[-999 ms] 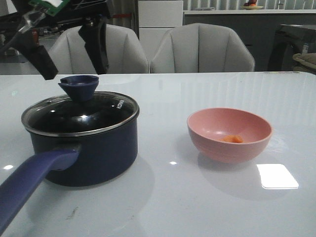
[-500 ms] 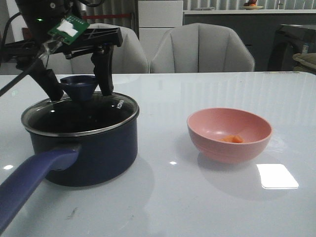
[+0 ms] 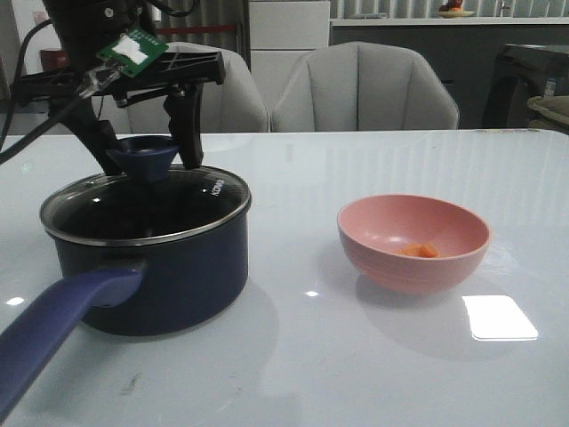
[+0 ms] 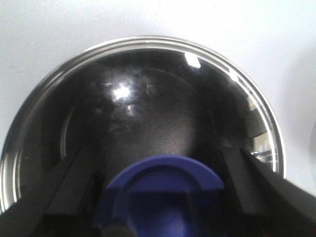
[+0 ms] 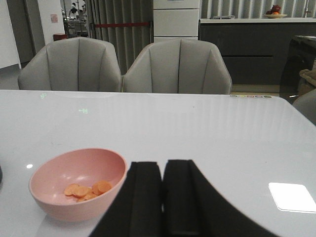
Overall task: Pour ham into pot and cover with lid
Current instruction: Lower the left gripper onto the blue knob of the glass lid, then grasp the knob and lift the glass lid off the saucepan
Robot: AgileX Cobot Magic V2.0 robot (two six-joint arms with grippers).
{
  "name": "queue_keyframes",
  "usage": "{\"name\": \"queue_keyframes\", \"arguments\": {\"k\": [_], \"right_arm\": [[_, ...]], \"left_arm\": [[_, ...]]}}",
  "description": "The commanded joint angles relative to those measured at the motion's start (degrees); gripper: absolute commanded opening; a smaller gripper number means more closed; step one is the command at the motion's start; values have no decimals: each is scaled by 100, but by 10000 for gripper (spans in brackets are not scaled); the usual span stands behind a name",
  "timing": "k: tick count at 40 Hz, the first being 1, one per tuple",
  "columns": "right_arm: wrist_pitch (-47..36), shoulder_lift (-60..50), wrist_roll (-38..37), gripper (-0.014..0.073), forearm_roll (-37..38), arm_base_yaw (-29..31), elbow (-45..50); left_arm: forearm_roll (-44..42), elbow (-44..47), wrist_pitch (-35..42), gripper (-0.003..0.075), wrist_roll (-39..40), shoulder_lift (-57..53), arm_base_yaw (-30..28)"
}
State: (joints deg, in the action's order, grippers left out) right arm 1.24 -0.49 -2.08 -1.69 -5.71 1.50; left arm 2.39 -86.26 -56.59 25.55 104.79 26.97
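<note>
since a second ago the left gripper (image 3: 142,147) has come down from above the pot (image 3: 151,267) and is now straddling the knob (image 3: 142,156), one finger on each side, jaws wide and apparently not yet pressing it. at far left the pot is sitting on the counter (image 3: 356,374) with its long handle (image 3: 53,329) pointing toward the camera, and the lid (image 3: 147,205) is resting on its rim. in the left wrist view the lid (image 4: 143,108) is filling the frame, the knob (image 4: 165,197) lying between the two dark fingers (image 4: 59,197). farther right the pink bowl (image 3: 413,242) is standing well apart from the pot, with the ham (image 3: 420,251) still lying inside it. the right gripper (image 5: 162,197), seen only in its wrist view, is hovering with jaws nearly closed, holding nothing, the bowl (image 5: 77,182) and ham (image 5: 88,189) beside it.
</note>
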Motion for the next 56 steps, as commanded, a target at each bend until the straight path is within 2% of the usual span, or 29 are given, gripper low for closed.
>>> {"name": "queue_keyframes", "arguments": {"k": [1, 8, 14, 34, 56], "right_arm": [[-514, -116, 10, 143, 5, 32, 57], [-514, -116, 10, 143, 5, 32, 57], [-514, -116, 10, 143, 5, 32, 57], [-514, -116, 10, 143, 5, 32, 57], [-514, -116, 10, 143, 5, 32, 57]], "left_arm": [[138, -144, 21, 384, 83, -149, 23], [-98, -144, -247, 307, 57, -149, 23], [-124, -160, -288, 272, 57, -149, 23], [-124, -718, -827, 270, -89, -160, 23], [-337, -718, -716, 270, -215, -594, -125]]}}
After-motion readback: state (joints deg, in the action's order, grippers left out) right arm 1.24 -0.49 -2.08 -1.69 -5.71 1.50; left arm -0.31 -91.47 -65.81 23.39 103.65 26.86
